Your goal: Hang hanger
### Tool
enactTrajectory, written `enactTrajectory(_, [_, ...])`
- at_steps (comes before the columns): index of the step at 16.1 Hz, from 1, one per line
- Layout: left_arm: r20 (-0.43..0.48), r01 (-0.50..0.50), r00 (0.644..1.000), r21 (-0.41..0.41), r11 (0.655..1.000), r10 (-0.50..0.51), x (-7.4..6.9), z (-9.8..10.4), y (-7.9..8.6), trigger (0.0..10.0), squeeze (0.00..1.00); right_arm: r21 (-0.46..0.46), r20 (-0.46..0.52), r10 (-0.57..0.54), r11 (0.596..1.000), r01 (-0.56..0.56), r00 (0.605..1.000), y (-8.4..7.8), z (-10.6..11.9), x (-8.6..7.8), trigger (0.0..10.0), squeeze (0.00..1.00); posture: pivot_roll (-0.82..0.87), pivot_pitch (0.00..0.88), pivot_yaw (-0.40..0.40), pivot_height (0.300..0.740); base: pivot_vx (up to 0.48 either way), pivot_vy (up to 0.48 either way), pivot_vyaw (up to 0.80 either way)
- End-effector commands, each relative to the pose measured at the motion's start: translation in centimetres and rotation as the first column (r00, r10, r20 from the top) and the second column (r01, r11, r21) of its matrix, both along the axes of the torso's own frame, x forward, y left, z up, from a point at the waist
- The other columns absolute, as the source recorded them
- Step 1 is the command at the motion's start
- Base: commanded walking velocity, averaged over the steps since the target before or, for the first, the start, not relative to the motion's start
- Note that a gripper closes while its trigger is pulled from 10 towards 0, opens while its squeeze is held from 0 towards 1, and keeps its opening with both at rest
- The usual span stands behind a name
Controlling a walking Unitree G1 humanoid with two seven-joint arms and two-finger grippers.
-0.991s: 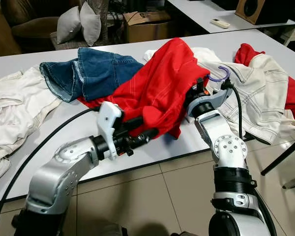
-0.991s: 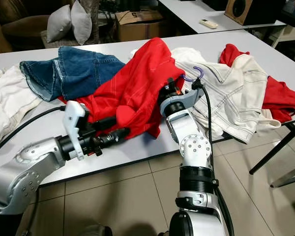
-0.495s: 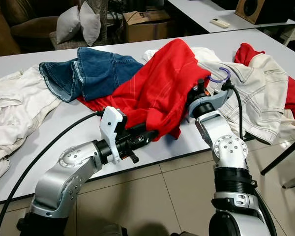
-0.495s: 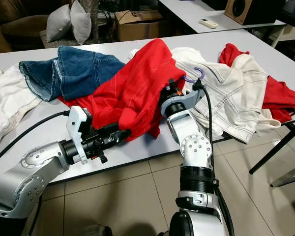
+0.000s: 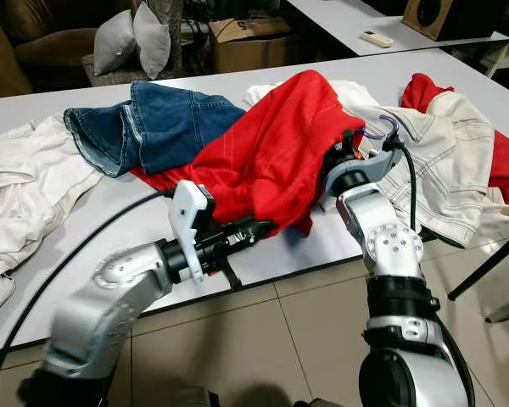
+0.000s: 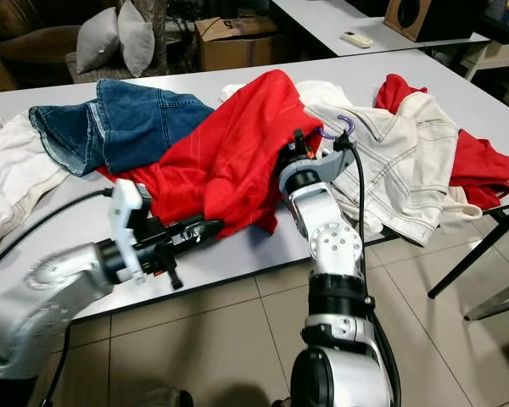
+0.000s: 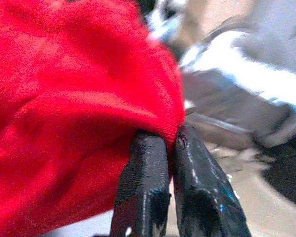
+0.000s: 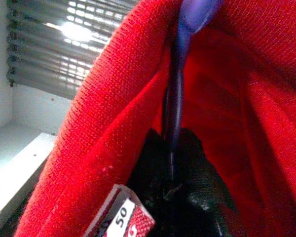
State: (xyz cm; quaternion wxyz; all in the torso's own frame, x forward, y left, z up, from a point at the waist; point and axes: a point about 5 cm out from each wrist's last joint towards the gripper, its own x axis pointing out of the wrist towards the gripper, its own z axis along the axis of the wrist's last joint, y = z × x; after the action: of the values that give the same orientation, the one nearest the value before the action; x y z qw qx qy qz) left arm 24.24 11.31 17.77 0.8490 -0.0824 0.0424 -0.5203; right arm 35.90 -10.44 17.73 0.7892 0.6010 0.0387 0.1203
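Purple plastic hanger (image 8: 175,94): thin rod inside red knit shirt (image 5: 271,157) on table (image 5: 110,220); right gripper (image 8: 173,185) clamped on it, left gripper (image 7: 160,148) pinching the hem. Advice: keep hem taut, seat hanger fully. Nearby: stiff blue denim (image 5: 153,123), cream jacket (image 5: 445,161).

One white table (image 5: 93,229) in foreground, second table (image 5: 356,21) behind. One red T-shirt (image 5: 271,153); one blue denim garment (image 5: 153,123); two cream garments, one at left (image 5: 21,195), one at right (image 5: 441,161); one more red garment (image 5: 505,157) far right. One purple hanger (image 5: 380,127). Two grey cushions (image 5: 134,41). One cardboard box (image 5: 242,38). One remote (image 5: 378,37). Two grippers, left gripper (image 5: 259,227), right gripper (image 8: 175,190).
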Motion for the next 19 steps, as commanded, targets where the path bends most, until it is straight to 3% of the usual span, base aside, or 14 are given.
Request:
enactTrajectory(1, [-0.01, 0.114, 0.993, -0.026, 0.993, -0.114, -1.1, 1.0, -0.5, 0.0, 0.0, 0.042, 0.036, -0.006, 0.999, 0.004, 0.999, 1.0, 1.5, 0.5, 10.0, 0.0, 0.09, 0.035, 0.005, 0.74, 0.0, 0.0, 0.0])
enactTrajectory(2, [-0.003, 0.108, 0.994, 0.019, 0.994, -0.108, -1.0, 0.8, -0.8, 0.0, 0.0, 0.051, 0.035, -0.004, 0.999, 0.002, 0.999, 1.2, 1.6, 0.7, 10.0, 0.0, 0.09, 0.035, 0.004, 0.74, 0.0, 0.0, 0.0])
enactTrajectory(4, [0.038, 0.024, 0.999, 0.21, 0.977, -0.032, 0.1, -1.2, -0.9, 0.0, 0.0, 0.063, 0.044, 0.008, 0.998, -0.011, 0.999, 1.7, 1.9, 0.7, 10.0, 0.0, 0.09, 0.036, 0.004, 0.74, 0.0, 0.0, 0.0])
enactTrajectory(5, [0.051, 0.006, 0.999, 0.259, 0.966, -0.02, 0.4, -1.6, -0.9, 0.0, 0.0, 0.065, 0.048, 0.012, 0.998, -0.015, 0.999, 1.8, 2.0, 0.7, 10.0, 0.0, 0.08, 0.037, 0.005, 0.74, 0.0, 0.0, 0.0])
enactTrajectory(7, [0.035, 0.025, 0.999, 0.284, 0.958, -0.036, 0.1, -1.7, -1.5, 0.0, 0.0, 0.069, 0.068, 0.017, 0.997, -0.021, 0.998, 1.8, 2.4, 0.6, 10.0, 0.0, 0.07, 0.039, 0.011, 0.74, 0.0, 0.0, 0.0])
enactTrajectory(8, [0.013, 0.063, 0.998, 0.267, 0.962, -0.069, -0.3, -1.6, -1.7, 10.0, 0.0, 0.083, 0.073, 0.015, 0.996, -0.021, 0.997, 1.7, 2.6, 0.5, 10.0, 0.0, 0.06, 0.039, 0.013, 0.74, 0.0, 0.0, 0.0])
enactTrajectory(9, [-0.001, 0.111, 0.993, 0.266, 0.958, -0.115, -0.9, -1.6, -1.4, 10.0, 0.44, 0.066, 0.087, 0.017, 0.998, -0.023, 0.996, 1.3, 2.7, 0.3, 10.0, 0.0, 0.06, 0.04, 0.016, 0.74, 0.0, 0.0, 0.0])
enactTrajectory(10, [-0.023, 0.132, 0.991, 0.275, 0.952, -0.13, -1.4, -1.7, -0.6, 10.0, 1.0, 0.031, 0.112, 0.03, 0.999, -0.034, 0.993, 1.1, 2.9, 0.0, 10.0, 0.0, 0.05, 0.04, 0.02, 0.74, 0.0, 0.0, 0.0])
enactTrajectory(12, [-0.05, 0.108, 0.994, 0.302, 0.947, -0.098, -2.2, -1.4, 1.5, 10.0, 1.0, -0.023, 0.161, 0.071, 0.997, -0.068, 0.984, 0.9, 3.3, -0.9, 10.0, 0.0, 0.05, 0.037, 0.023, 0.74, 0.0, 0.0, 0.4])
enactTrajectory(15, [-0.141, 0.124, 0.985, 0.217, 0.968, -0.095, -4.3, -0.5, 4.4, 10.0, 1.0, -0.049, 0.223, 0.095, 0.995, -0.086, 0.97, 0.1, 3.9, -2.8, 10.0, 0.0, 0.06, 0.031, 0.025, 0.74, 0.0, 0.0, 0.8])
enactTrajectory(16, [-0.154, 0.085, 0.987, 0.201, 0.976, -0.054, -4.9, -0.5, 5.4, 10.0, 1.0, -0.086, 0.253, 0.106, 0.993, -0.086, 0.962, -0.3, 4.2, -3.7, 10.0, 0.0, 0.06, 0.031, 0.023, 0.74, 0.0, 0.0, 0.8])
enactTrajectory(17, [-0.162, 0.005, 0.987, 0.178, 0.984, 0.025, -4.9, -0.7, 6.3, 10.0, 0.8, -0.089, 0.28, 0.123, 0.991, -0.102, 0.952, -0.7, 4.6, -4.7, 10.0, 0.0, 0.06, 0.031, 0.019, 0.74, 0.0, 0.0, 0.8])
enactTrajectory(18, [-0.15, -0.187, 0.967, 0.131, 0.974, 0.206, -3.8, -0.9, 7.7, 10.0, 0.57, -0.093, 0.324, 0.166, 0.985, -0.143, 0.932, -1.5, 5.3, -6.5, 10.0, 0.0, 0.07, 0.032, 0.015, 0.74, 0.0, 0.0, 0.8])
enactTrajectory(19, [-0.15, -0.262, 0.949, 0.121, 0.957, 0.279, -3.3, -1.1, 8.2, 10.0, 0.58, -0.102, 0.343, 0.187, 0.982, -0.161, 0.92, -1.7, 5.5, -7.2, 10.0, 0.0, 0.07, 0.032, 0.015, 0.74, 0.0, 0.0, 0.8])
